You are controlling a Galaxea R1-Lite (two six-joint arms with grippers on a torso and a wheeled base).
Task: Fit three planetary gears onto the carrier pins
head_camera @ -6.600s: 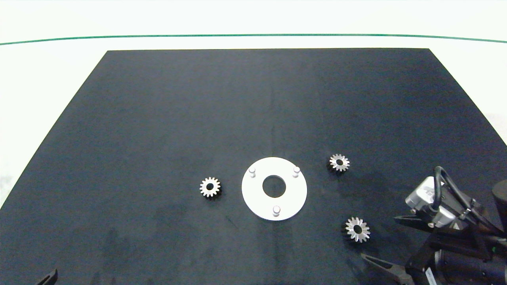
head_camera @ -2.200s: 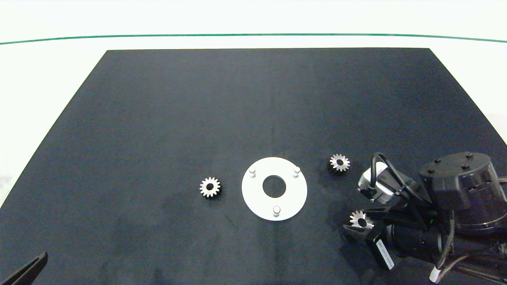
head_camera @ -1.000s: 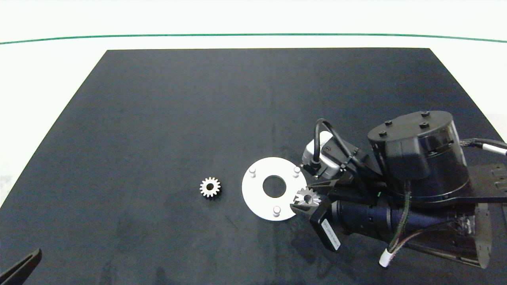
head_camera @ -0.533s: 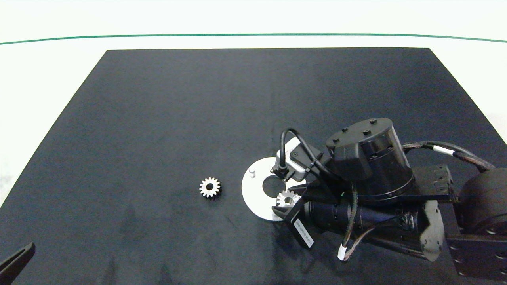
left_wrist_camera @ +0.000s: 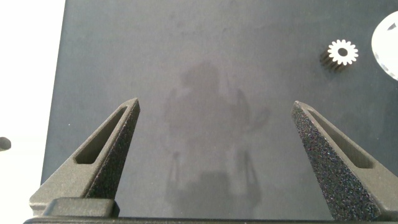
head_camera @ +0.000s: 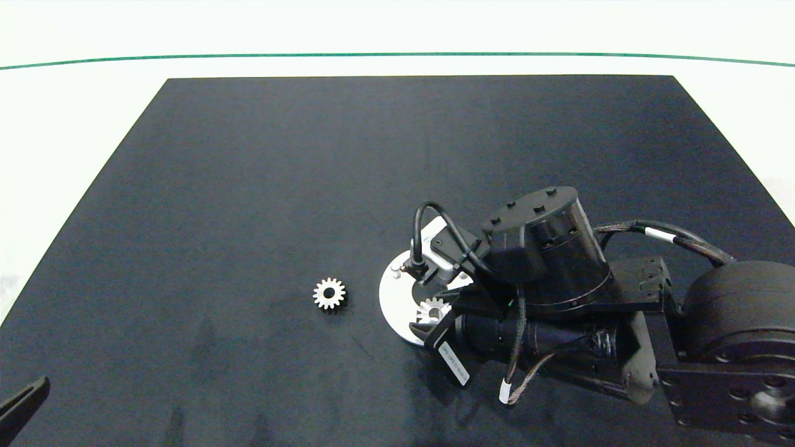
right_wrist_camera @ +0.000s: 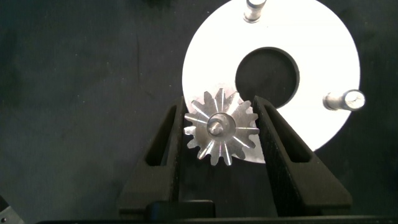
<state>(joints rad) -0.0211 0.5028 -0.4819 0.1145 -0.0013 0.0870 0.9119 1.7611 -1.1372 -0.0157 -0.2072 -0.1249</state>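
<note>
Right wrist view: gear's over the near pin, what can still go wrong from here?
1. The right gripper holds the gear with the pin tip showing in its bore; whether it is fully seated is not visible, so a tilted release could jam it.
2. The fingers overlap the white disc, so opening or retreating might drag it.
3. The third gear is hidden under the right arm in the head view; a sweep could knock it.

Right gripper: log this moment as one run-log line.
right gripper: shut on gear, pin showing in its bore, over white disc | left gripper: open, idle | loose gear: on mat
</note>
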